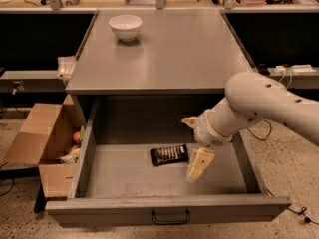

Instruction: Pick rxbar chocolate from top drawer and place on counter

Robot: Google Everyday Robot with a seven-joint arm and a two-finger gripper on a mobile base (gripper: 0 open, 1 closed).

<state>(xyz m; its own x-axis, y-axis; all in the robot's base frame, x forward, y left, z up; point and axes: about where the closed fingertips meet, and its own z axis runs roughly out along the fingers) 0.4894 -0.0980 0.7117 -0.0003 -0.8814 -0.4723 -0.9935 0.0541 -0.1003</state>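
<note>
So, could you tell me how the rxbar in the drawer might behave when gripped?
The rxbar chocolate lies flat and thin, so probably light, slightly bendy. Its wrapper may slide on the smooth top drawer floor. The gripper hovers open beside it.

Dim warm overhead light shadows the top drawer point(124, 180) where the gripper point(189, 148) hangs, jaws apart.

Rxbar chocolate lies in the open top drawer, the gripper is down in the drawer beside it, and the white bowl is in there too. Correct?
Not quite: the white bowl stands on the counter, not in the drawer, as the camera view shows. The rest holds: the rxbar chocolate lies in the open top drawer, with the gripper down in the drawer beside it.
</note>
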